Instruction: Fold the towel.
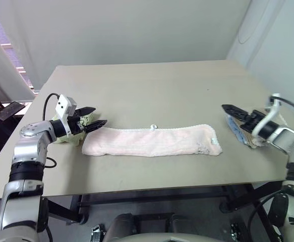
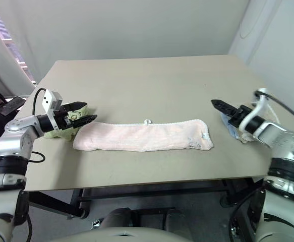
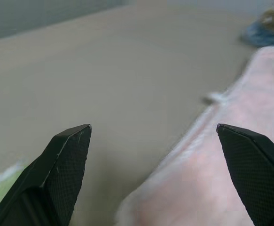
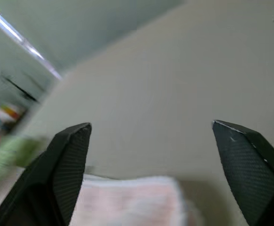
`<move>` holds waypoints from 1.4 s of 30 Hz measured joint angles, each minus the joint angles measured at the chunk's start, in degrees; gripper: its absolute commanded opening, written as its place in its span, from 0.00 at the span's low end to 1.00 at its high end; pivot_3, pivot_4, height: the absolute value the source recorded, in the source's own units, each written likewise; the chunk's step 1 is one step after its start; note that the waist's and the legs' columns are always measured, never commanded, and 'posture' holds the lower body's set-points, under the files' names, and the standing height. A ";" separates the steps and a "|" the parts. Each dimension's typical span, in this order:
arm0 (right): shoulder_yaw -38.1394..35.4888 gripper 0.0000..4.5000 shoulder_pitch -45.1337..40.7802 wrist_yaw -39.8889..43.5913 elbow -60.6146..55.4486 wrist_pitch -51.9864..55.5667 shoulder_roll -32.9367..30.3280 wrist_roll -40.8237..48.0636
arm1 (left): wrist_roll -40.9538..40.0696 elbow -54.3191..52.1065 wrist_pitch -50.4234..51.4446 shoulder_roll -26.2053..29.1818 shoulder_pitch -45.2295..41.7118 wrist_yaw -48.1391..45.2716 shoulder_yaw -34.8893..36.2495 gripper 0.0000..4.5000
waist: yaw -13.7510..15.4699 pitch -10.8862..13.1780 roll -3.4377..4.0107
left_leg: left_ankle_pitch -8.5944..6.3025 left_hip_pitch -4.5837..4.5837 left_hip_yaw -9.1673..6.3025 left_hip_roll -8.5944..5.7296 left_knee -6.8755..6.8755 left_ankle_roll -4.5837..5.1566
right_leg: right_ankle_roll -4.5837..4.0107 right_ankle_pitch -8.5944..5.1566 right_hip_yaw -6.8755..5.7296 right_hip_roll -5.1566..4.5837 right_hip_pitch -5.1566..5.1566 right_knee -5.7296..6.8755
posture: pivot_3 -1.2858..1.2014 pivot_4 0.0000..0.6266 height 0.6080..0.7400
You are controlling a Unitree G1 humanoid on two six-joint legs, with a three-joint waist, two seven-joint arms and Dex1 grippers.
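- Towel [image 1: 152, 142] lies folded in a long strip on desk [image 1: 152, 85], between both hands.
- Left hand [image 1: 97, 124] just above its end, spread wide, empty.
- Right hand [image 1: 228, 109] near the other end, wide, empty.

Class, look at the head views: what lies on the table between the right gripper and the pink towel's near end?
Nothing: bare table separates the right gripper from the towel.
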 measured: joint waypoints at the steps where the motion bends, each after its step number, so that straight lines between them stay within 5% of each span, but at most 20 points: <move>1: -3.72 0.95 1.83 -0.95 -0.83 5.59 0.13 4.38 | -0.78 -3.54 1.35 -0.09 1.11 0.08 -0.17 1.00 | 0.05 0.00 0.00 | 0.00 0.01 0.00 0.00 0.01 0.00 | -0.04 -0.02 0.00 0.00 0.04 0.00 | 0.52 0.00 0.92; 7: -14.54 0.95 7.50 -9.78 -6.49 22.20 5.03 17.08 | -1.66 -9.86 4.17 -1.72 3.10 1.15 -2.46 1.00 | -0.30 -0.15 0.03 | 0.00 0.18 0.06 0.01 0.10 0.02 | -0.11 0.02 0.00 0.00 0.23 0.00 | 0.52 0.00 0.92; 11: -14.70 0.95 15.19 -15.68 -8.39 27.71 10.43 18.68 | -1.95 -13.65 6.00 -3.53 6.04 1.46 -5.52 1.00 | -0.15 -0.22 0.08 | 0.00 0.11 0.13 0.04 0.24 0.03 | -0.12 0.01 -0.01 -0.01 0.22 0.00 | 0.52 0.00 0.92; 20: -16.47 0.95 16.29 -22.90 -5.73 25.77 12.63 18.21 | -2.13 -16.85 6.82 -4.63 8.92 2.80 -8.73 1.00 | -0.22 -0.27 0.15 | -0.01 0.10 0.21 0.04 0.21 0.07 | -0.10 0.01 0.00 -0.05 0.21 -0.19 | 0.52 0.00 0.92; 37: -9.28 0.95 5.48 -25.86 3.33 16.76 16.05 12.49 | -0.97 -17.85 6.38 -5.36 9.37 5.05 -9.94 1.00 | -2.49 -0.32 0.03 | -0.02 0.27 0.21 0.12 0.21 0.08 | -0.10 0.41 -0.07 -0.06 0.23 -0.37 | 0.52 0.00 0.92; 42: -8.63 0.67 3.84 -27.07 5.92 15.76 16.75 11.60 | -0.93 -17.87 6.39 -5.36 9.37 5.30 -9.95 1.00 | -2.96 -0.31 0.05 | -0.02 0.20 0.21 0.14 0.18 0.08 | -0.10 0.41 -0.10 -0.06 0.12 -0.37 | 0.52 0.00 0.92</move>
